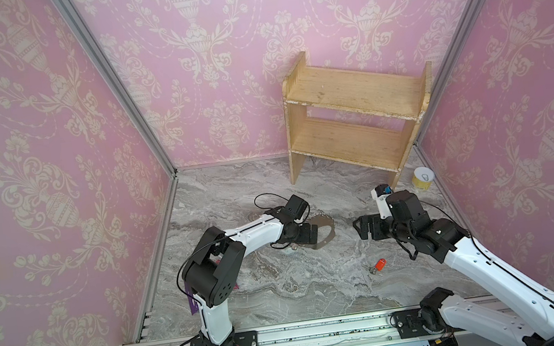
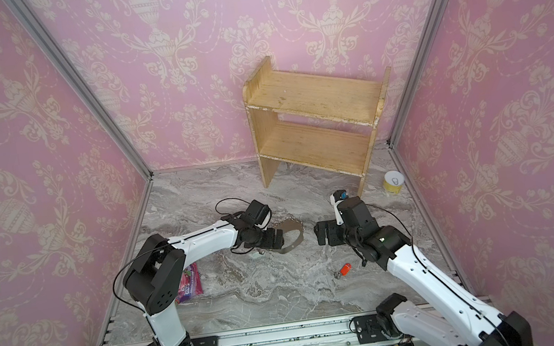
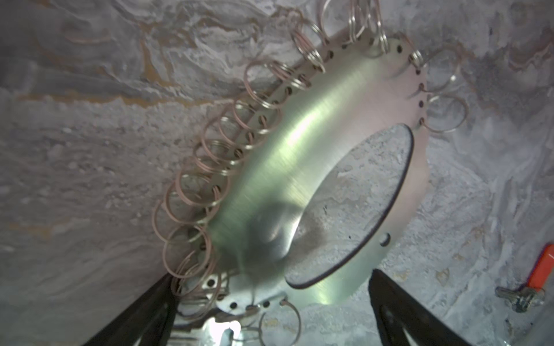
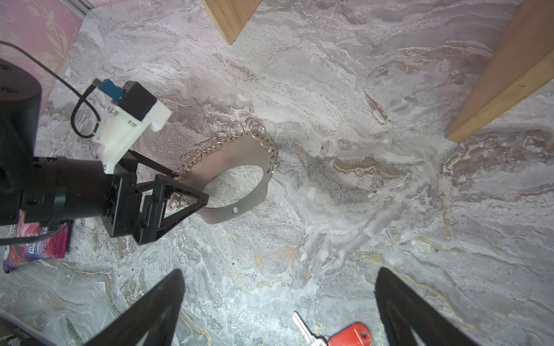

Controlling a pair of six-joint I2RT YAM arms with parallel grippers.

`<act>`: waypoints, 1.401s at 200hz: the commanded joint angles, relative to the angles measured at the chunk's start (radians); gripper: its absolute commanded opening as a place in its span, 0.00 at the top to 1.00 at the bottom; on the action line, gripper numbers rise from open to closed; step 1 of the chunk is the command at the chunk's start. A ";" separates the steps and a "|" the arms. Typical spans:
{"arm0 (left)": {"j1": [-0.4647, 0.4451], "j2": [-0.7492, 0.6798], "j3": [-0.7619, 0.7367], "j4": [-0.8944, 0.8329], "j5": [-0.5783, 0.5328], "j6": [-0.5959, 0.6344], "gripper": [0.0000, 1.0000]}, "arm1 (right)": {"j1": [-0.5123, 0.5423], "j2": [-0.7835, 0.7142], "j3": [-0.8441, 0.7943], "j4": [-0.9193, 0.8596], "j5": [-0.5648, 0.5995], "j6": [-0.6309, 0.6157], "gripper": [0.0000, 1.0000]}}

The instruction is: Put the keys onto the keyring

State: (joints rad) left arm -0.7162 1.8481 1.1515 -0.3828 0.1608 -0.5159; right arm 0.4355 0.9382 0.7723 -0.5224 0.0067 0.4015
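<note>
Left claw [image 1: 314, 233], centre-left in both top views: spread wide, gripping nothing, lowered close to the table [image 1: 283, 289], one finger on each side of the near end of the keyring [image 1: 331, 234]. Posed that way, most likely, to pinch and steady that end, judging by the left wrist view, with black fingers [image 3: 144, 311] at lower left and lower right flanking the band without closing on it.

Just right of that, mid-frame in the top views: keyring flat on the marble, a closed flat band around an oval hole, with wire loops [image 3: 186, 194] strung along the outer edge. Too smeared in the left wrist view to tell exact contact with the fingers.

Further right: right claw [image 1: 358, 229], also wide open and empty, pointing left toward the keyring, apart from it. Probably held off there to keep both band and keys in its wrist camera before a pickup.

Below and slightly right of that claw: keys [image 1: 379, 264], one small silver key on a red-orange tag, loose on the table, on no loop yet; at the bottom edge of the right wrist view [image 4: 349, 334]. Nearer the right arm, so likely that claw's to fetch.

Upper right, toward the back corner: wooden shelf [image 1: 351, 116] and yellow can [image 1: 422, 178], away from the work.
</note>
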 commanded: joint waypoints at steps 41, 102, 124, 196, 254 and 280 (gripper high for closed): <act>-0.162 -0.064 0.040 -0.169 -0.065 -0.063 0.01 | 0.010 -0.031 -0.013 -0.038 0.022 0.031 0.00; -0.164 0.058 0.388 -0.317 -0.387 0.376 0.01 | 0.009 -0.130 -0.002 -0.125 0.091 0.036 0.00; -0.163 0.188 0.492 -0.367 -0.424 0.523 0.01 | 0.009 -0.167 0.010 -0.166 0.110 0.035 0.00; -0.163 0.387 0.665 -0.365 -0.401 0.640 0.01 | 0.009 -0.199 0.033 -0.202 0.126 0.036 0.00; -0.146 0.478 0.736 -0.320 -0.418 0.614 0.01 | 0.009 -0.178 0.032 -0.179 0.116 0.036 0.00; -0.112 0.506 0.744 -0.295 -0.380 0.590 0.01 | 0.009 -0.174 0.041 -0.182 0.117 0.031 0.00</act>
State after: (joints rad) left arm -0.8665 2.3116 1.8828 -0.6872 -0.2272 0.0887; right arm 0.4393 0.7586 0.7753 -0.6971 0.1123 0.4206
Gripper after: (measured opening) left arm 0.993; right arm 0.999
